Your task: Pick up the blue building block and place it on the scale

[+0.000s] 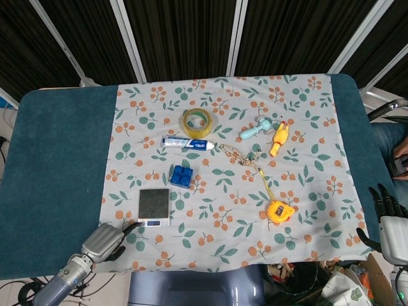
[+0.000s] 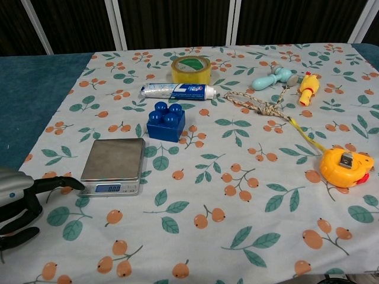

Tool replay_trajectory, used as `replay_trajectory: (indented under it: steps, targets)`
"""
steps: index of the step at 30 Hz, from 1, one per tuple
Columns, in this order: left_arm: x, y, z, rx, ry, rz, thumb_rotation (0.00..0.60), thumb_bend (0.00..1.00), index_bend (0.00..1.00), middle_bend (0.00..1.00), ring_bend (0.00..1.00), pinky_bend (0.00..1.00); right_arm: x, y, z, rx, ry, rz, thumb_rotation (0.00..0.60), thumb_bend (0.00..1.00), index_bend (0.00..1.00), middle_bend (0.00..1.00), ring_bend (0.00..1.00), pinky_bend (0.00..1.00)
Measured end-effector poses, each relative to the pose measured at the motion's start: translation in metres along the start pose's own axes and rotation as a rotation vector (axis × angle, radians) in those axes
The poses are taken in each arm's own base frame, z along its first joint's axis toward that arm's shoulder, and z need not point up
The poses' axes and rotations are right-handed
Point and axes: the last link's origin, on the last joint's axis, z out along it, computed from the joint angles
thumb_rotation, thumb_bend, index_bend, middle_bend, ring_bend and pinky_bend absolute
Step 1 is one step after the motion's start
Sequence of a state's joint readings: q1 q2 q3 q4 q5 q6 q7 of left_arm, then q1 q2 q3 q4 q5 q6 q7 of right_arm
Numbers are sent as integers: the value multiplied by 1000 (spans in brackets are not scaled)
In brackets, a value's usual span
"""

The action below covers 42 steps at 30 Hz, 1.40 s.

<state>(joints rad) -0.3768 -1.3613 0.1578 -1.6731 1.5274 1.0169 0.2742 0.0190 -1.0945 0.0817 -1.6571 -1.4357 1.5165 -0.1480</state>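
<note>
A: Status check. Blue building block (image 2: pixel 166 121) sits on the cloth just beyond the scale (image 2: pixel 113 165), studs up, nothing touching it. Platform is bare.

B: Left hand (image 2: pixel 21 204) is low at the near-left corner, holding nothing, one finger stretched toward the scale's front edge, the rest loosely curled. Can't tell if that fingertip touches the display end.

A: Right hand (image 1: pixel 389 223) is parked off the table's right edge, fingers apart, empty. So we'd use the left.

B: Agreed. We should lift clear first, then pass over or around the scale so we don't knock it. Come down on the block from above, pinch across its flat sides, not the studs.

A: Toothpaste tube (image 2: pixel 177 90) lies close behind it, so we keep the fingers off the far side. Then set it flat, mid-platform.
</note>
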Motion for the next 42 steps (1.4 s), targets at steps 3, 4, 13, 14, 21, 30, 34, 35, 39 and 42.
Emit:
replay_trajectory:
  steps: [3,4,13,14,21,30,34,35,39,42]
  targets:
    - [0,0,0,3,0,-2,600,465,142,798,789,780,0,0,0,-1,-1,-1,600,154,22,0,122,236]
    - [0,-1,0,3,-1,-1,600,465,142,798,789,780,0,0,0,-2,-2,-1,600,154,22,0,122,236]
    - [-1,-1,-1,3,-6,5,600,465,147,798,789,780,0,0,0,-2,0,-2,600,154,22,0,122,236]
    - [-1,-1,-1,4,-6,6,600,465,147,798,789,780,0,0,0,-2,0,-2,600,154,22,0,122,236]
    - [-2,-2,-1,7,-14,6,600,465,161,798,789,780,0,0,0,-1,0,-2,600,155,22,0,122,236]
    - [-4,-3,1,9,-29,5,600,465,227,798,789,780,0,0,0,-3,1,-2,600,155,22,0,122,236]
    - [-6,-5,1,12,-44,1,600,465,275,798,789,780,1,1,1,-7,5,1,600,155,22,0,122,236]
    - [-7,-5,2,13,-49,-2,600,465,284,798,789,780,1,1,1,-10,7,2,600,155,22,0,122,236]
    - [-7,-7,2,14,-60,-1,600,466,278,798,789,780,1,1,1,-10,5,1,600,155,22,0,122,236]
    - [-4,-5,2,8,-50,0,600,465,229,798,789,780,1,0,1,-6,4,-1,600,155,22,0,122,236]
